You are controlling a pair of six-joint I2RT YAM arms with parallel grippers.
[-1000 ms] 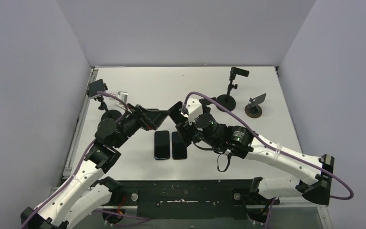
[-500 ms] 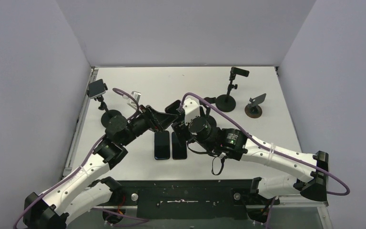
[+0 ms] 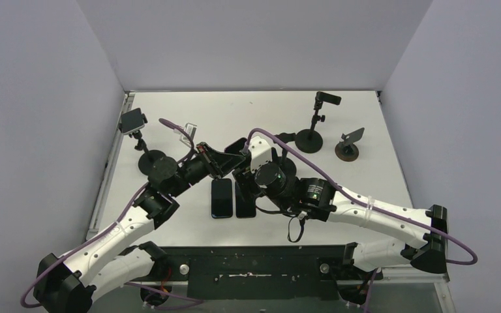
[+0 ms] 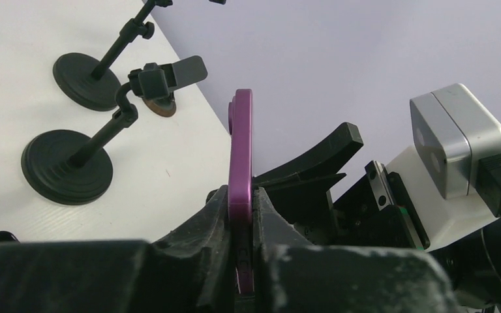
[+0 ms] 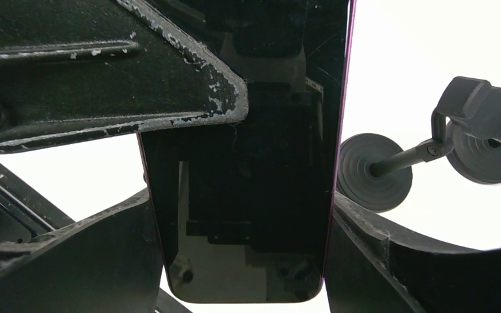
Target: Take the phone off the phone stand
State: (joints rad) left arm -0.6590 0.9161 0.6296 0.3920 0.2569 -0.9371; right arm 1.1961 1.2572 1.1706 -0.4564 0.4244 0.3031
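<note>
A purple phone (image 4: 241,150) with a dark screen (image 5: 248,195) hangs in the air over the middle of the table, away from every stand. My left gripper (image 4: 241,202) is shut on its thin edge, one finger on each face. My right gripper (image 5: 244,222) grips it across its width, with both fingers touching its long sides. In the top view both grippers meet at the phone (image 3: 236,146), the left gripper (image 3: 224,160) from the left and the right gripper (image 3: 242,163) from the right. A black clamp-topped phone stand (image 3: 311,120) is at the back right.
Two dark phones (image 3: 221,197) (image 3: 244,199) lie flat side by side just below the grippers. A small brown-based stand (image 3: 349,145) sits at the far right and another black clamp stand (image 3: 140,140) at the far left.
My left gripper has reached right to the phone and closed on its edge. The right arm has drifted slightly left, its grip unchanged.
</note>
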